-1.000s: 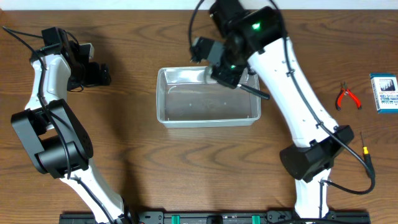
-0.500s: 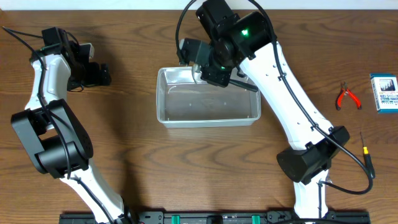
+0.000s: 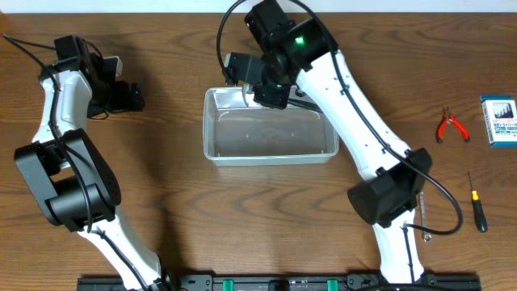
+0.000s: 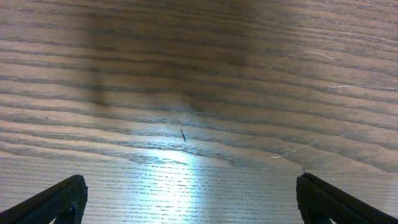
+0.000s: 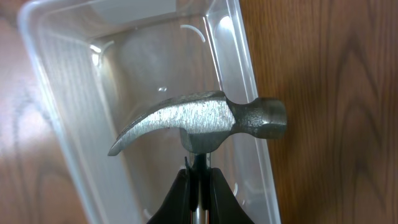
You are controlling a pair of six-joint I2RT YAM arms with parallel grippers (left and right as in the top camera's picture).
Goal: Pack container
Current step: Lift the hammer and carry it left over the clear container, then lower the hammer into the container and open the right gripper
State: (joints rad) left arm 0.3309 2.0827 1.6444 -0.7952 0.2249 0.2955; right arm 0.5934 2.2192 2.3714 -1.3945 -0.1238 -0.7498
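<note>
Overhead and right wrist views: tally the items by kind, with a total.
hammer: 1
pliers: 1
screwdriver: 1
clear container: 1
blue-and-white box: 1
wrench: 1
Total: 6

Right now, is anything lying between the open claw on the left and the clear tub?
Nothing. The overhead view shows only bare wooden table between the left gripper and the tub.
</note>
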